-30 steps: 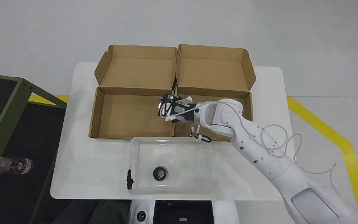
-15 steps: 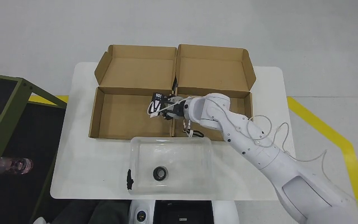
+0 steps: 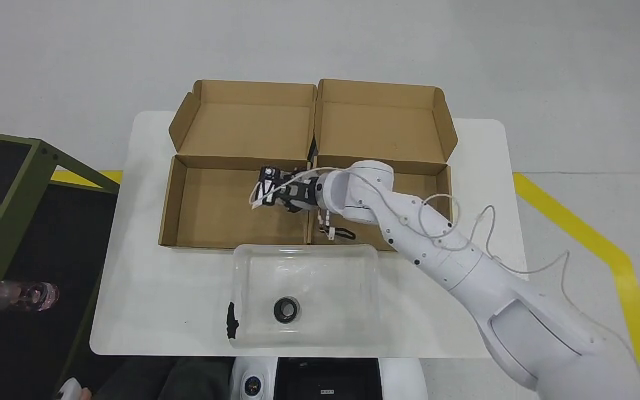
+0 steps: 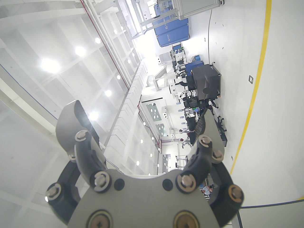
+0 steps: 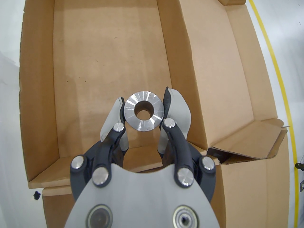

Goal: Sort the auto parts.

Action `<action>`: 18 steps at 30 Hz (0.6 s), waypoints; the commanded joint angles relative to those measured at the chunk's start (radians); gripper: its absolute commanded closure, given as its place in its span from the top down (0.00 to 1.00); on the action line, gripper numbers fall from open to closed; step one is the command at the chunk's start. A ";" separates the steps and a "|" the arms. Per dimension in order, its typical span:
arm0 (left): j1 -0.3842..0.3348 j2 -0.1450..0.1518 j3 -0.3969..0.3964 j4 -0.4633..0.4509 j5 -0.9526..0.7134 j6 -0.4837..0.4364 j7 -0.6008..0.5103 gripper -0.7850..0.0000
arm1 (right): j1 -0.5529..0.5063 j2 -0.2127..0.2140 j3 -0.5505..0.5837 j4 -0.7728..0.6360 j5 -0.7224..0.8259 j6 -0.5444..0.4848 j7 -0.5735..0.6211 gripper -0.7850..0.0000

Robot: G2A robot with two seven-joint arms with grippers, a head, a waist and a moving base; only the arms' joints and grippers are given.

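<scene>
Right wrist view: right end effector clamped on a steel ring, perhaps a bushing, over the cardboard box; lower before releasing.

A shiny metal ring with a round centre hole (flat face toward the wrist camera) sits clamped in the right gripper over the left cardboard box; a dark ring-shaped part lies flat in the clear bin.
</scene>
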 commanded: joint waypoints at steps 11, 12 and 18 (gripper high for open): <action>0.000 0.000 0.000 0.000 0.000 0.000 0.000 1.00 | 0.029 -0.050 -0.031 0.092 -0.022 -0.004 0.015 0.13; 0.000 0.000 0.000 0.000 0.000 0.000 0.000 1.00 | 0.029 -0.052 -0.031 0.097 -0.023 -0.005 0.017 0.18; 0.000 0.000 0.000 0.000 0.000 0.000 0.000 1.00 | 0.030 -0.066 -0.035 0.121 -0.043 -0.016 0.023 0.23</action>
